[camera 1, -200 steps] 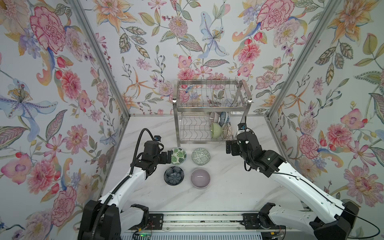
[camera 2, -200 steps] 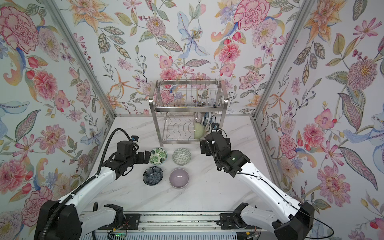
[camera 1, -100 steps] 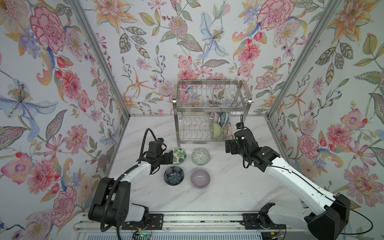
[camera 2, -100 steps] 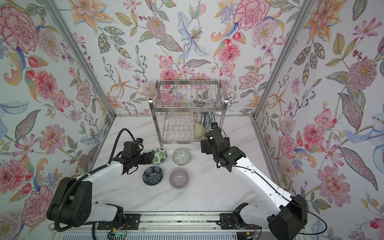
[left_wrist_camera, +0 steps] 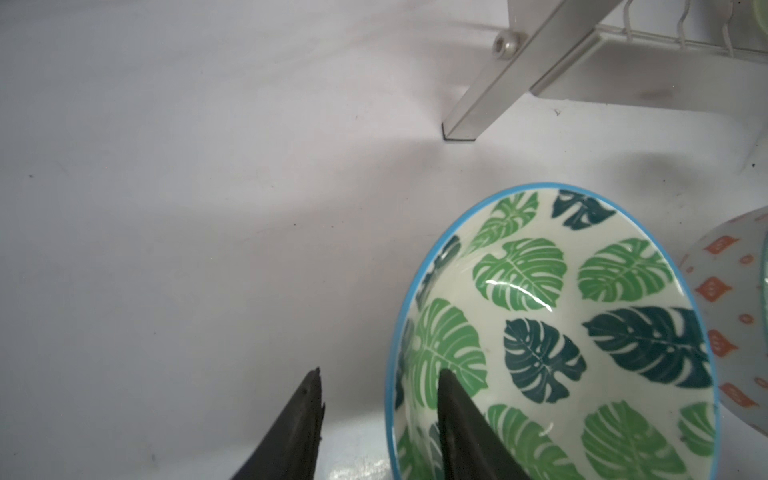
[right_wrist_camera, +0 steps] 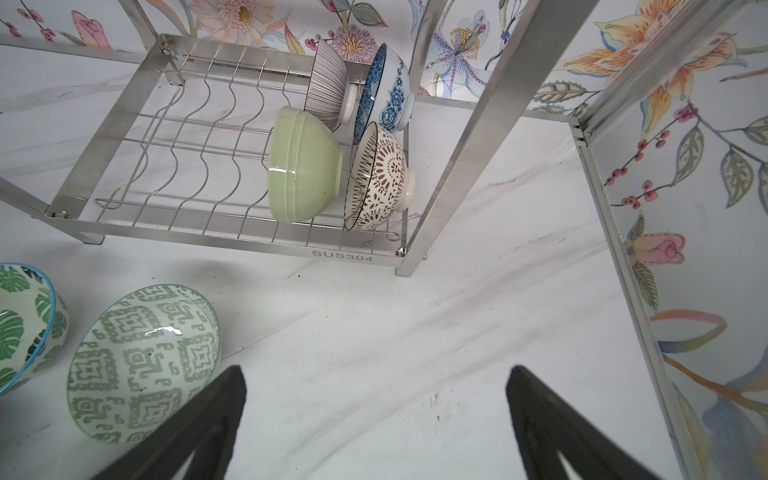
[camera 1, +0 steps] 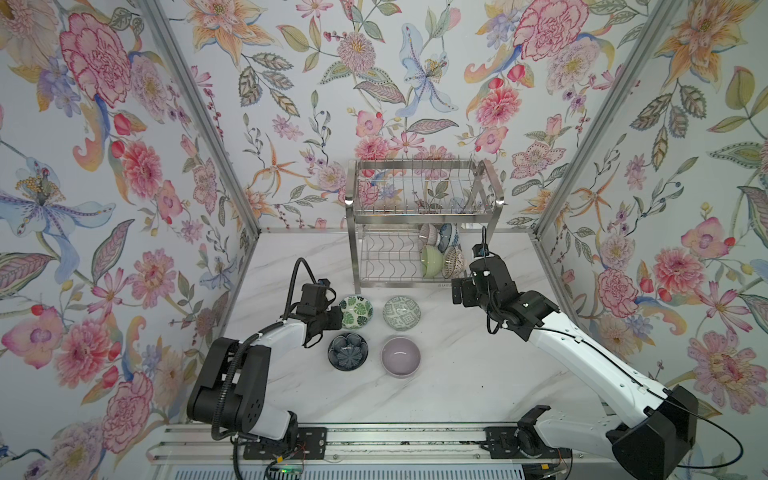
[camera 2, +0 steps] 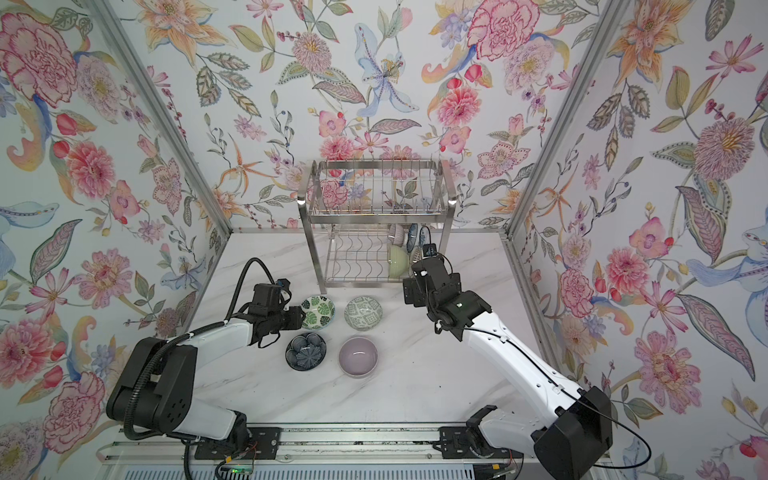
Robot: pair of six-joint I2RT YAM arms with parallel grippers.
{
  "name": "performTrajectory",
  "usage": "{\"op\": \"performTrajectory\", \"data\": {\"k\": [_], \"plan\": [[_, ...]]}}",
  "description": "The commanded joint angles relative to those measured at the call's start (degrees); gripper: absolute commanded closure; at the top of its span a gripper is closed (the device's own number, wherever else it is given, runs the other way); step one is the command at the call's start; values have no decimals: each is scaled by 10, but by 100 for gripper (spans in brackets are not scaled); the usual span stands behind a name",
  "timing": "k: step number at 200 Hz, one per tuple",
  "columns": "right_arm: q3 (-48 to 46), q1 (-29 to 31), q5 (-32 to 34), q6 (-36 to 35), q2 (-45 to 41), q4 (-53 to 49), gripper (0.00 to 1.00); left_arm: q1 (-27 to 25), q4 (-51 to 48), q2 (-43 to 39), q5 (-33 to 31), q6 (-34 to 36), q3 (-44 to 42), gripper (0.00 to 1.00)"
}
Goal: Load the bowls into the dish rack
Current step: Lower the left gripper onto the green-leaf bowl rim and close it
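While ajar, left hand (left_wrist_camera: 377,376) astride bowl (left_wrist_camera: 561,332)

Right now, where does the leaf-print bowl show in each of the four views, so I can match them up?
In a top view: leaf-print bowl, back left of the four loose bowls.
In a top view: the same spot.
Left wrist: close up, the left gripper straddling its rim.
Right wrist: cut off at the picture's edge, beside the geometric bowl.
Shared landmark: the dish rack, just beyond it.
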Motion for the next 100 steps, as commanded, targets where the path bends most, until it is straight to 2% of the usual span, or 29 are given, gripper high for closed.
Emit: {"op": "performTrajectory", "data": {"k": [1, 50, 93, 100], "plan": [[-1, -4, -7, -7, 5, 10, 1, 3, 13, 12, 13, -6, 22, 61], [-4, -8, -12, -9, 6, 15, 1, 4, 12, 30, 11, -6, 37, 78], [-10, -11, -14, -10, -1, 15, 1, 3, 5, 27, -3, -4, 41, 100], [-11, -12, -13, -10, -3, 15, 1, 3, 2, 25, -8, -3, 43, 100]]}}
